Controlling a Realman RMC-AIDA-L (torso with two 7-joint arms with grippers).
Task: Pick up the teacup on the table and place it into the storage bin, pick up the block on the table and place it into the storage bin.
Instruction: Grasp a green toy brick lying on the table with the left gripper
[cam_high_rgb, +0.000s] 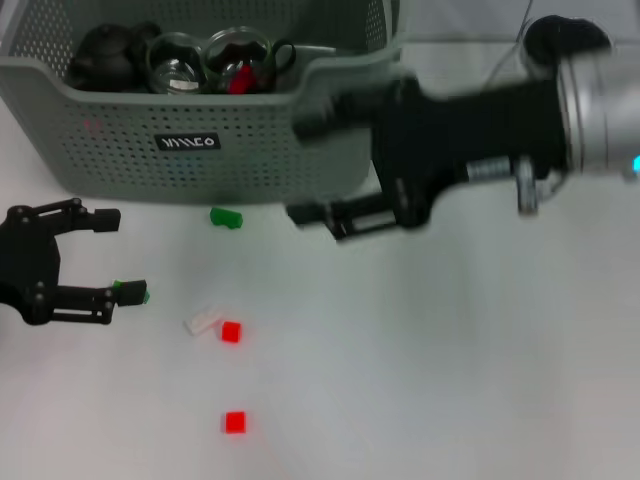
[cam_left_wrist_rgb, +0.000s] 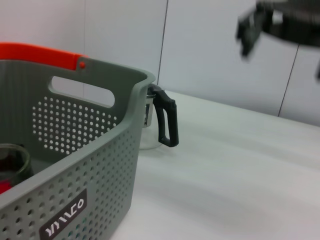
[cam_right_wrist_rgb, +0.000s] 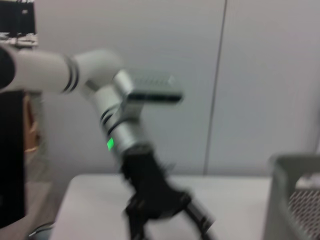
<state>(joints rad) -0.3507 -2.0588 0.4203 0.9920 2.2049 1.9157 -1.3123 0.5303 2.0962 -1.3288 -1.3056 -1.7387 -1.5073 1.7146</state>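
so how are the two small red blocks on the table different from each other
The nearer red block lies alone on the white table; the farther red block sits right beside a small white block. The farther one also lies closer to the grey-green perforated storage bin. Both look alike in colour and size.

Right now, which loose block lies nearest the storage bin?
The green block, just below the storage bin front wall. Both red blocks and the white block lie farther out.

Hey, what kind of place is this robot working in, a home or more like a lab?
Probably a lab or test room, not a home: a bare white table, plain grey panelled walls, and practice props only, the storage bin and small coloured blocks.
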